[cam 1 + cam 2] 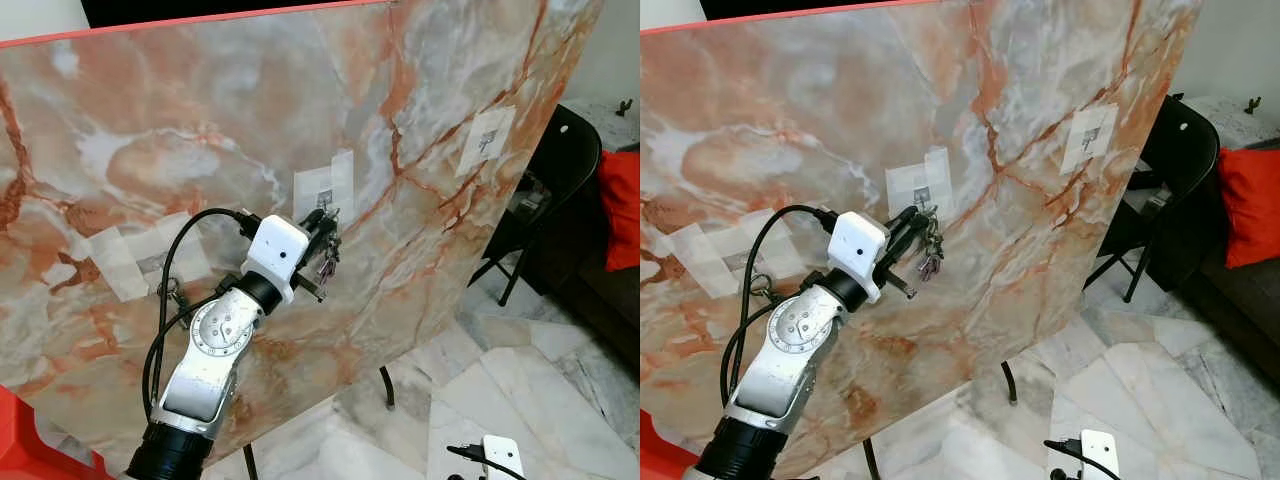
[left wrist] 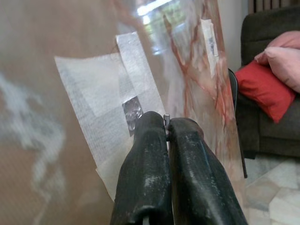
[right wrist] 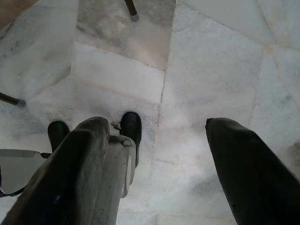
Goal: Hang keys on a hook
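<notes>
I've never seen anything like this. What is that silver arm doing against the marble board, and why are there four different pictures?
It is a humanoid robot. The two wide pictures come from a pair of cameras in its head, looking down at the same scene. The other two come from a small camera on each wrist, looking along that arm's two black fingers.

The left gripper is raised to a tilted marble-patterned board. Its fingers are shut on a bunch of keys, which dangles right beside a small hook on a taped patch. In the left wrist view the fingers are pressed together, with a sliver of metal between the tips, close to that patch.

The right gripper hangs idle and open over the marble floor. A black folding chair and a red cushion sit to the right.
</notes>
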